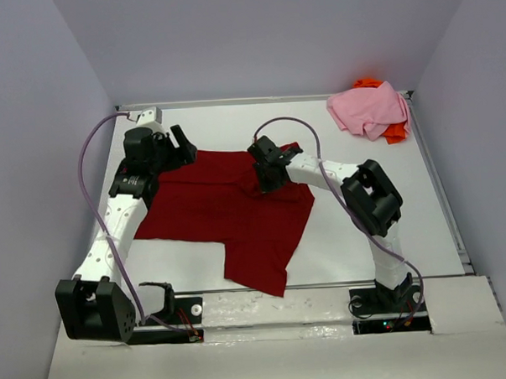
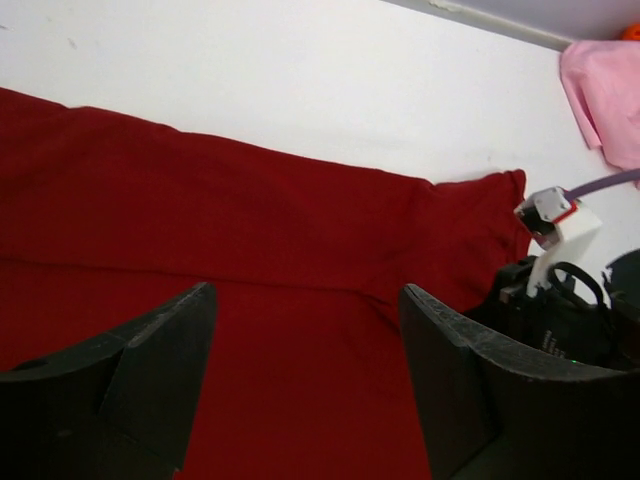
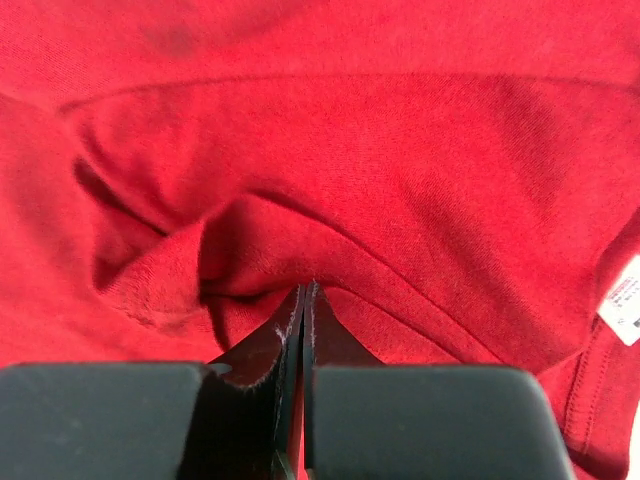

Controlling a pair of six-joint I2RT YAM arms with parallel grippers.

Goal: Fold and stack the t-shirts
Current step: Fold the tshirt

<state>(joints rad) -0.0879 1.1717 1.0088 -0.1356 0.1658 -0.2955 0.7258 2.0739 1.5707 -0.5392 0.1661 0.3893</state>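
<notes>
The dark red t-shirt (image 1: 229,211) lies partly spread in the middle of the table, one part reaching toward the near edge. My right gripper (image 1: 265,179) sits on its far middle part. In the right wrist view its jaws (image 3: 305,292) are shut, pinching a raised fold of the red cloth (image 3: 400,180). My left gripper (image 1: 181,147) is at the shirt's far left corner. In the left wrist view it is open (image 2: 305,350) well above the red cloth (image 2: 250,230), holding nothing. The light pink t-shirt (image 1: 369,109) lies crumpled at the far right corner on the bright orange t-shirt (image 1: 395,134).
Grey walls close in the white table (image 1: 364,235) on the left, far and right sides. A white label (image 3: 625,310) shows on the red shirt. The right arm's wrist (image 2: 560,300) shows in the left wrist view, with the pink shirt (image 2: 605,95) beyond it.
</notes>
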